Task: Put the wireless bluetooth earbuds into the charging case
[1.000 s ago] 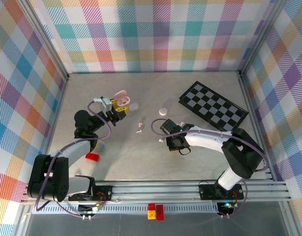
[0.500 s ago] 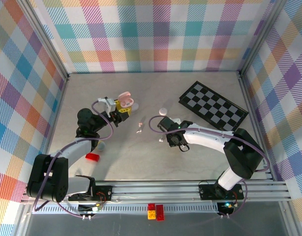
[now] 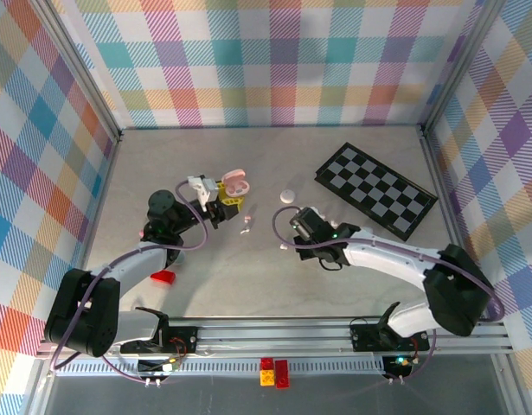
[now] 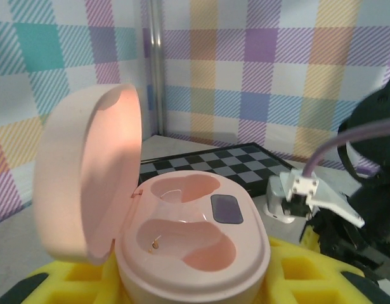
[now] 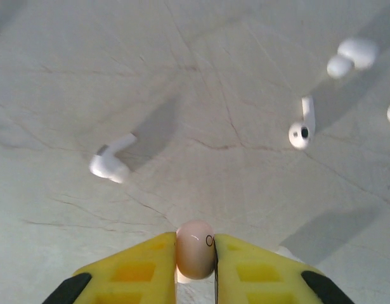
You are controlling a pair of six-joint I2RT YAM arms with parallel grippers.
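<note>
Earbud (image 5: 195,250), apparently pink, pinched by right fingers (image 5: 144,269); left fingers (image 4: 74,285) hold case (image 4: 195,244).

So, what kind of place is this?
Probably a robot test cell, not a home: plaid panels wall a table, the left arm and right arm are bolted to an aluminium rail, and a chessboard serves as a prop.

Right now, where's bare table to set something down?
Free: the back strip behind the charging case and checkerboard, and the near stretch between the red brick and the right arm. Crowded: the centre between the left tool and right tool, with loose earbuds.
</note>
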